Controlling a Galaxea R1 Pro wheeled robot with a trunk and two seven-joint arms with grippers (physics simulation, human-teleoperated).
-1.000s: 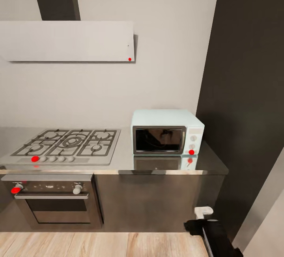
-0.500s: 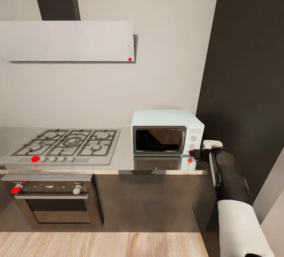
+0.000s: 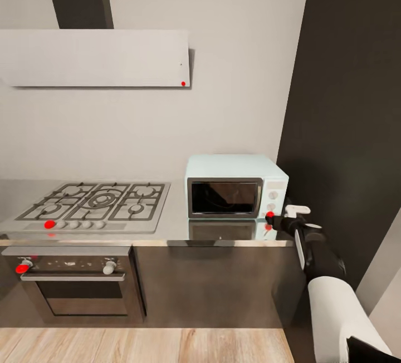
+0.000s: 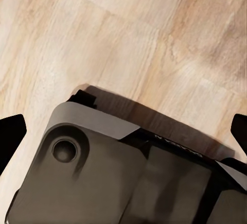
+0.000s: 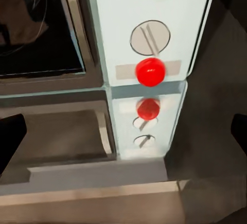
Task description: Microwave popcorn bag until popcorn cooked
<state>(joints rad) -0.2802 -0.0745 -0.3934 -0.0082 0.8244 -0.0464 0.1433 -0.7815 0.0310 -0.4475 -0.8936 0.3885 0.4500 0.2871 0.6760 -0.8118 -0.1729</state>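
Right arm (image 3: 326, 274): raised from low beside the cabinet fronts a second ago to the level of the microwave (image 3: 236, 186). Right gripper (image 3: 278, 219): since half a second ago, brought closer to the microwave's lower right front corner, now just beside the red button (image 3: 270, 214) there.

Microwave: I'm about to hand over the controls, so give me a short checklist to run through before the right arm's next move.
1. Microwave door shut: ok, it sits flush with its frame.
2. Popcorn bag inside: cannot tell, the dark window shows mostly reflections.
3. Right gripper lined up with the red button: ok, it sits just off the button in the head view, and the button faces the right wrist camera.
4. Gripper touching the button: cannot tell.
5. Right gripper open: ok, its fingertips sit at the picture's two sides.
6. Countertop free before the microwave: ok.
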